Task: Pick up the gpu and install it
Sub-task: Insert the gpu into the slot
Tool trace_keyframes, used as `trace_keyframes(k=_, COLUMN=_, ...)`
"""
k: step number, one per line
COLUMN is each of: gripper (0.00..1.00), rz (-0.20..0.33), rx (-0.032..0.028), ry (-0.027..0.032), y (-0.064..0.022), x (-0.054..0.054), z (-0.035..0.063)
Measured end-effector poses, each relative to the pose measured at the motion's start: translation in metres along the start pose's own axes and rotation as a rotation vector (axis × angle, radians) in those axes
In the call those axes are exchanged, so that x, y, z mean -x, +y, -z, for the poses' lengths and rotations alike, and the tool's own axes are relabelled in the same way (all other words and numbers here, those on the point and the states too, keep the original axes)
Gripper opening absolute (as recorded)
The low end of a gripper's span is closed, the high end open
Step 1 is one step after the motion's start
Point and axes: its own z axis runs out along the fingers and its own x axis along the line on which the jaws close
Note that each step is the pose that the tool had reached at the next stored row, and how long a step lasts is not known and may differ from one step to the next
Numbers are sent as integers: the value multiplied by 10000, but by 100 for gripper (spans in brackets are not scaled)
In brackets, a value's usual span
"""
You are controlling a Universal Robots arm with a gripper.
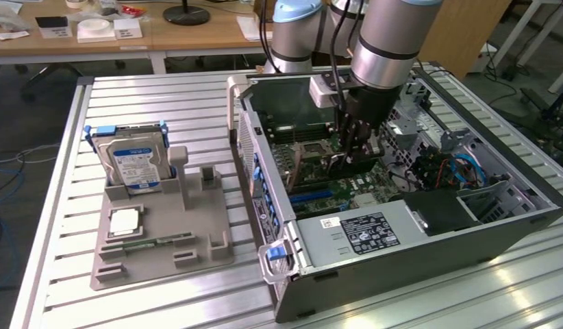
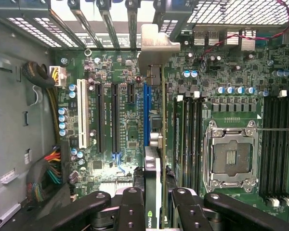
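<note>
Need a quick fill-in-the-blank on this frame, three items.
1. The end effector is shut on the ____.
2. The hard drive stands ____ in its gray holder.
3. The CPU socket is ____, with no chip in it.
Missing words: gpu; upright; empty.

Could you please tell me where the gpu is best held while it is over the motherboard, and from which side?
By the long edge facing away from the board, pinched across its two flat faces, coming from above. The gpu stands on edge, parallel to the blue slot, with its silver bracket toward the rear openings, so the connector edge must stay free. The hand grips it this way.
</note>
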Motion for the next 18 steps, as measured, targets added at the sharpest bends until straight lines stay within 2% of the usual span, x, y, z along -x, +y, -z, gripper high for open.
trace_keyframes(k=18, gripper=27, rz=-1, rx=-2, ry=0, y=29, x=-1, z=0)
